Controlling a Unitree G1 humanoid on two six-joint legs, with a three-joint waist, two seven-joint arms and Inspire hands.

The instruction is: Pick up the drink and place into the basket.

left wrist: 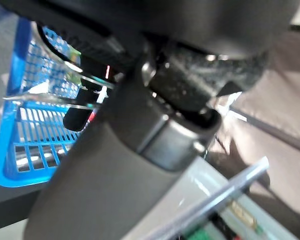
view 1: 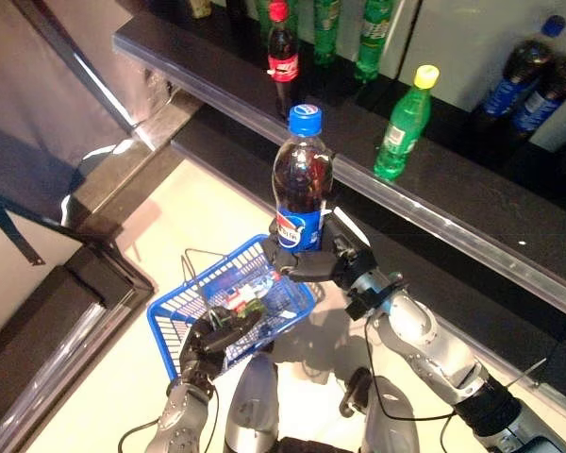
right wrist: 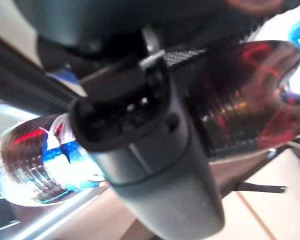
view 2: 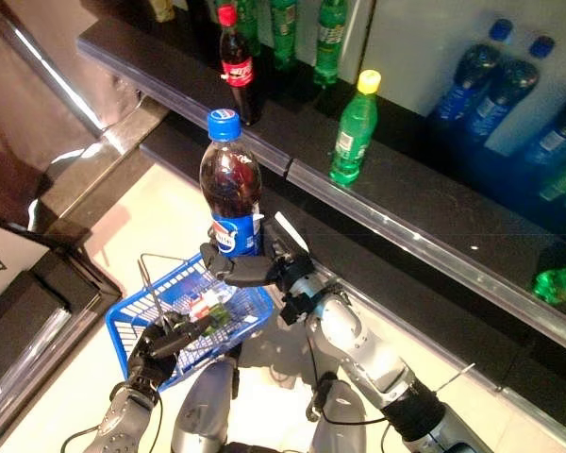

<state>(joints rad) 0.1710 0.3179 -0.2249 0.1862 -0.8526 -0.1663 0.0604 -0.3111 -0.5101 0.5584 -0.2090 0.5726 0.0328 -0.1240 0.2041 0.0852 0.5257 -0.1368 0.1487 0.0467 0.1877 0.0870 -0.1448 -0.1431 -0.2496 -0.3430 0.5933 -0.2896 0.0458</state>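
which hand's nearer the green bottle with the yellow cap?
Right. The right hand grips the cola bottle just below the shelf where the green bottle stands. The left hand is lower down, holding the blue basket.

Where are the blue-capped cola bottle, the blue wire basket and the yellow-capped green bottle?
blue-capped cola bottle (view 1: 302,179), left eye view, dark body.
blue wire basket (view 1: 166,311), left eye view, left rim.
yellow-capped green bottle (view 1: 402,127), left eye view, green body.
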